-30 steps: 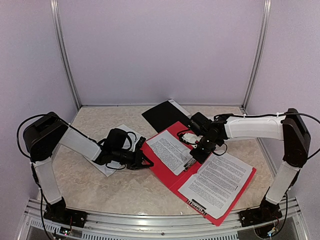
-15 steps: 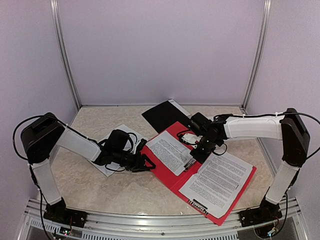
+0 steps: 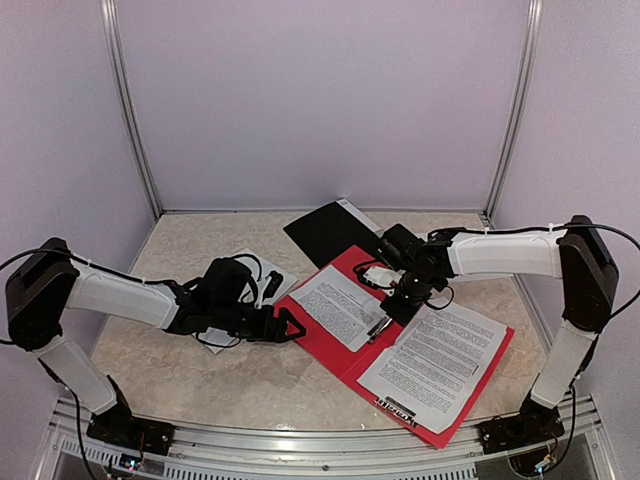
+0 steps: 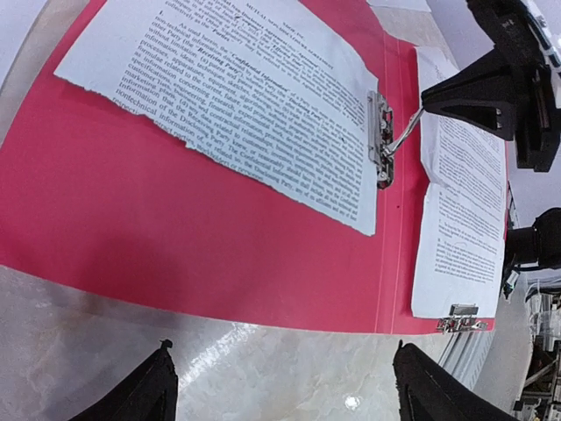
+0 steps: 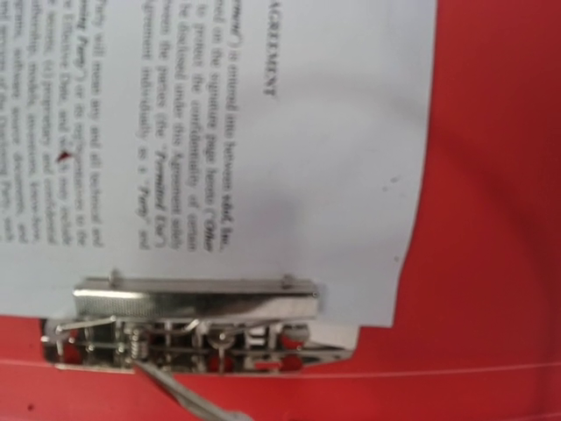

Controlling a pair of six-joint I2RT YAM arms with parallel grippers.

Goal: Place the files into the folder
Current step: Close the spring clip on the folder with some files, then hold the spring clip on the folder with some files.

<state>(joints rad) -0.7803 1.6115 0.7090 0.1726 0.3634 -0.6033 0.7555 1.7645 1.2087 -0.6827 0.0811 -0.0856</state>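
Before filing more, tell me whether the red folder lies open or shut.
Open: the red folder lies spread flat, a printed sheet on each half.

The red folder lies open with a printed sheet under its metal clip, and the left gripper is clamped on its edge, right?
No: the left gripper stands open, off the edge of the red folder, as the left wrist view shows. The printed sheet is under the metal clip.

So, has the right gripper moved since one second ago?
No. The right gripper stays at the metal clip on the red folder's spine, shut on the clip's raised lever.
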